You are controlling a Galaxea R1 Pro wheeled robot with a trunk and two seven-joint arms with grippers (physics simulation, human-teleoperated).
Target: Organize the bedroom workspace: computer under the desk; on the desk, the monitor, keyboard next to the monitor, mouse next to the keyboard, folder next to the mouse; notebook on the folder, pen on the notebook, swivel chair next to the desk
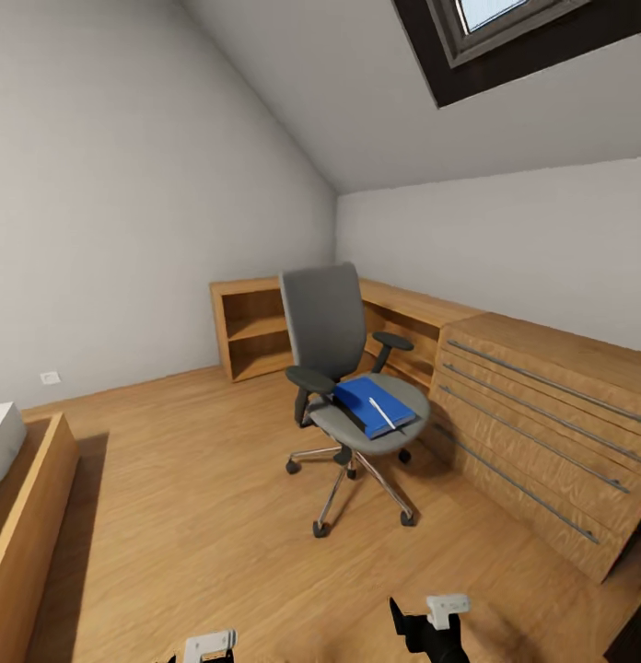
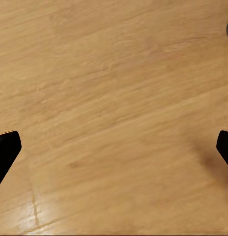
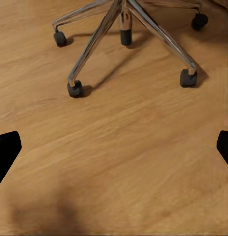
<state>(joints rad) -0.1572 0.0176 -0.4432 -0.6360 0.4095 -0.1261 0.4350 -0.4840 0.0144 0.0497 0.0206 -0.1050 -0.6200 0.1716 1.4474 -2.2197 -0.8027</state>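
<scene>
At the left edge of the head view, part of a wood-framed bed (image 1: 26,497) is seen on the light plank floor (image 1: 192,516). Further right, an open wooden shelf unit (image 1: 251,327) is set against the grey wall, and a long low wooden cabinet (image 1: 541,433) with bar handles runs along the right wall. The swivel chair (image 1: 343,368) is placed between them, just beside the cabinet, its tall grey back turned towards the corner. On its seat the bright blue folder (image 1: 362,401) is laid, with a thin pale stick, taken to be the pen (image 1: 382,413), resting on top near the seat's right edge. A notebook cannot be made out there. The chair's metal star base (image 3: 126,29) and black castors are seen over bare floor in the right wrist view. The left gripper (image 2: 114,147) and right gripper (image 3: 114,147) are each held wide apart, with nothing between the fingers.
</scene>
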